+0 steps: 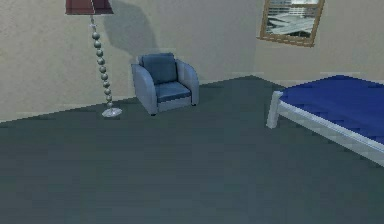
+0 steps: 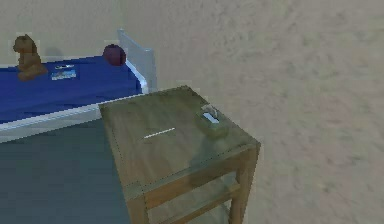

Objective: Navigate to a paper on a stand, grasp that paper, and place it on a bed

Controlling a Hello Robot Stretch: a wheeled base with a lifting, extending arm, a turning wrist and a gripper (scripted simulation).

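Note:
A wooden stand [image 2: 195, 152] with a lower shelf rises in the middle of the arm side view, against a beige wall. On its top lie a thin pale flat strip [image 2: 160, 133], which may be the paper, and a small grey object [image 2: 211, 118] near the far right corner. A bed [image 2: 70, 92] with a blue cover and white frame stands just behind the stand on the left. The same kind of blue bed [image 1: 340, 105] reaches in from the forward view's right.
On the bed sit a brown teddy bear [image 2: 27, 55], a dark red ball [image 2: 115, 54] and a small flat item [image 2: 65, 71]. Ahead stand a blue armchair [image 1: 166, 82] and a beaded floor lamp [image 1: 100, 60]; a wood-framed window is in the wall. Dark floor lies between.

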